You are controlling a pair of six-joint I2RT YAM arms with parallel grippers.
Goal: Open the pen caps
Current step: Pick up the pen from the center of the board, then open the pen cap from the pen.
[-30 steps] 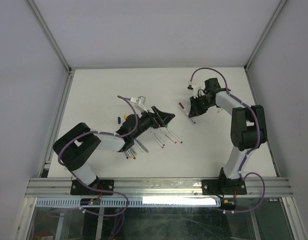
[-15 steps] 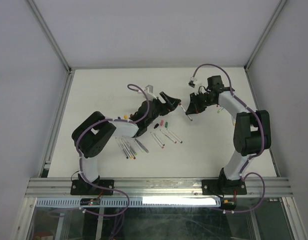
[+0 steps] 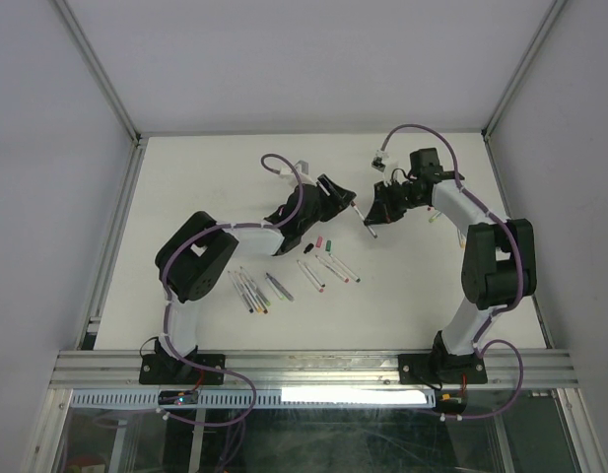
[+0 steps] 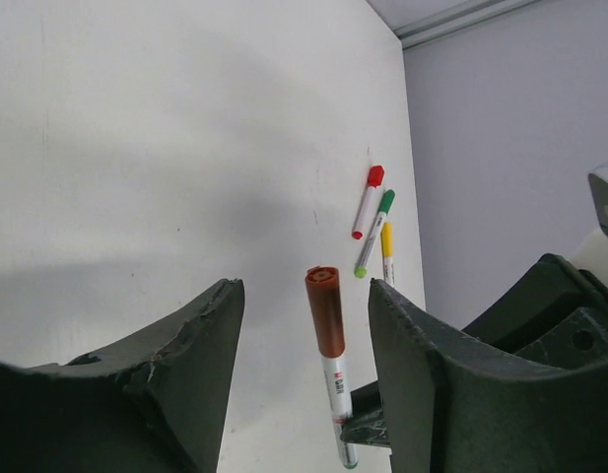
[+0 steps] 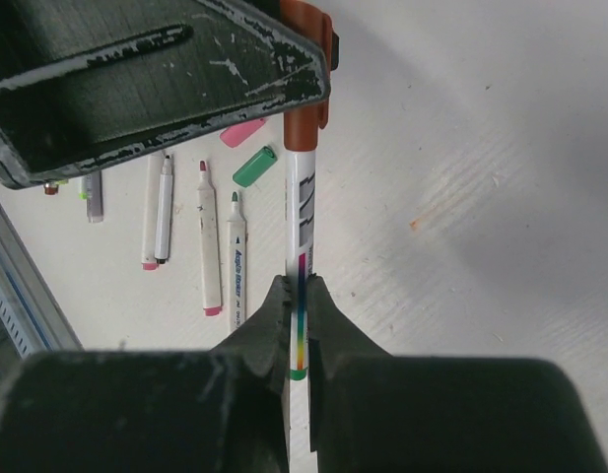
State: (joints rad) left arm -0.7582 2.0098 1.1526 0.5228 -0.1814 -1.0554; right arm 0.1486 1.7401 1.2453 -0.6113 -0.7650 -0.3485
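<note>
The right tool (image 5: pixel 299 289) is clamped shut on the white barrel of one capped pen (image 5: pixel 302 217), gripping it near its rainbow-striped end and holding it above the bench (image 3: pixel 205 187). That pen carries one brown-red cap (image 4: pixel 325 313), which is on the barrel and points toward the left arm.

The left tool (image 4: pixel 304 288) has its two fingers apart, one on each side of the brown-red cap. In the left wrist view there is a clear gap between the cap and each finger, so it grips nothing.

Three loose caps lie on the bench close together: one black cap, one pink cap (image 5: pixel 242 132) and one green cap (image 5: pixel 254 166). Just beside them lie four uncapped pens (image 5: pixel 206 246), roughly parallel, with a fifth pen (image 5: pixel 92 197) partly hidden under the left tool in the right wrist view.

Beyond the two tools, three more pens lie close together with their caps on: a red-capped one (image 4: pixel 367 202), a green-capped one (image 4: pixel 374 234) and a yellow one (image 4: pixel 386 253).

From above, a further cluster of pens (image 3: pixel 252 293) lies nearer the left arm's base, too small to count
</note>
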